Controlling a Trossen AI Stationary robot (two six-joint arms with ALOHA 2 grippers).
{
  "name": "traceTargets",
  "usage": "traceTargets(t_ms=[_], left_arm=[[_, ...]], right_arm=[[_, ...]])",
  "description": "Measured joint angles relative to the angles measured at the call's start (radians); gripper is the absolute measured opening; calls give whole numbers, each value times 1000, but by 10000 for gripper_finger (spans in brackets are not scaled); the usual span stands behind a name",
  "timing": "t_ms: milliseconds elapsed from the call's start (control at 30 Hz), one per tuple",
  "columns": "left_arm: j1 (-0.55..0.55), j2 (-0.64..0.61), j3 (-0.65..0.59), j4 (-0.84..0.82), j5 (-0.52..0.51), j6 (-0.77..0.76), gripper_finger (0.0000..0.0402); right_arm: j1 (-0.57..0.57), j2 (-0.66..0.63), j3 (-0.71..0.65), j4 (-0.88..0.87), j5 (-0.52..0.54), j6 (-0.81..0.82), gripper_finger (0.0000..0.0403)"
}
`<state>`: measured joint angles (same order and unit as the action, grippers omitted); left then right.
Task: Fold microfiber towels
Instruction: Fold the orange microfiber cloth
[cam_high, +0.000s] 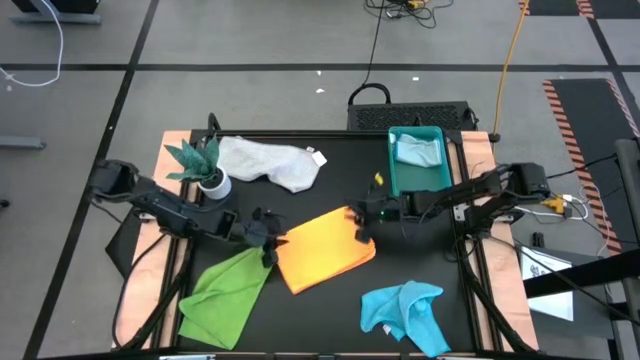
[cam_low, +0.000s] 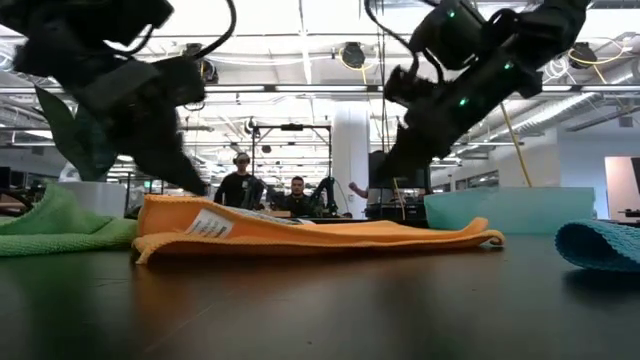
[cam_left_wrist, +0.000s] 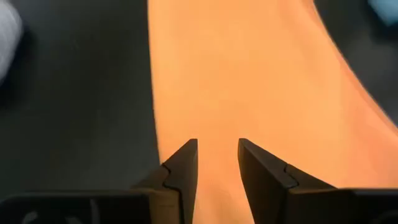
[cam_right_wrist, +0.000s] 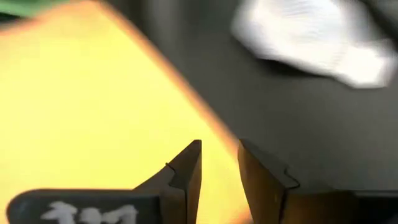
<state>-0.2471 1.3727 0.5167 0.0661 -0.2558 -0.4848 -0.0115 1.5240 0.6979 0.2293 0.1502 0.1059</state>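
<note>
At the near edge of the black tabletop (cam_high: 330, 320), two towels wait untouched: a lime green towel (cam_high: 225, 293) lying loosely doubled at the left and a bright turquoise-blue towel (cam_high: 408, 312) crumpled at the right. Between and just beyond them, the orange towel (cam_high: 322, 250) lies flat in what looks like a first fold, a white label showing on its upper layer in the low view. The left gripper (cam_high: 272, 243) sits at its left edge and the right gripper (cam_high: 362, 222) at its far right corner; each pair of jaws stands slightly parted over the cloth, nothing pinched between them. Farther back, a white-grey towel (cam_high: 268, 160) lies rumpled beside a small potted plant (cam_high: 200, 165), and a pale blue towel (cam_high: 418, 150) rests in the teal tray (cam_high: 396, 178). By my judgement, most folding remains. All cloths look soft, napped and limp.
</note>
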Motion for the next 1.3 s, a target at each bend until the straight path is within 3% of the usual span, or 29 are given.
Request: traceTargets(t_ms=[100, 267, 400, 533, 700, 767, 867, 967, 1167, 1300], left_arm=[[50, 44, -1, 21, 16, 79, 115], [117, 126, -2, 45, 73, 147, 115], [119, 131, 2, -35, 92, 107, 115], [62, 96, 2, -140, 80, -3, 115], [-39, 81, -2, -62, 102, -127, 115], [-55, 81, -1, 15, 70, -122, 115], [-40, 81, -1, 106, -10, -80, 115], [14, 81, -1, 164, -14, -6, 115], [108, 111, 0, 196, 3, 131, 115], [138, 159, 0, 231, 3, 156, 115]], right_arm=[[51, 18, 0, -35, -161, 114, 95], [119, 73, -2, -136, -177, 216, 80], [86, 123, 1, -145, -124, 213, 54], [-11, 132, 2, -129, -64, 107, 30], [-108, 67, 8, -148, 121, -49, 12], [-112, 21, 17, -136, 96, -78, 9], [-88, -25, 19, -130, -23, -70, 9], [-28, -21, 19, -94, -105, -21, 9], [109, 114, 18, 119, -129, 43, 8], [130, 199, 18, 181, -129, 75, 8]])
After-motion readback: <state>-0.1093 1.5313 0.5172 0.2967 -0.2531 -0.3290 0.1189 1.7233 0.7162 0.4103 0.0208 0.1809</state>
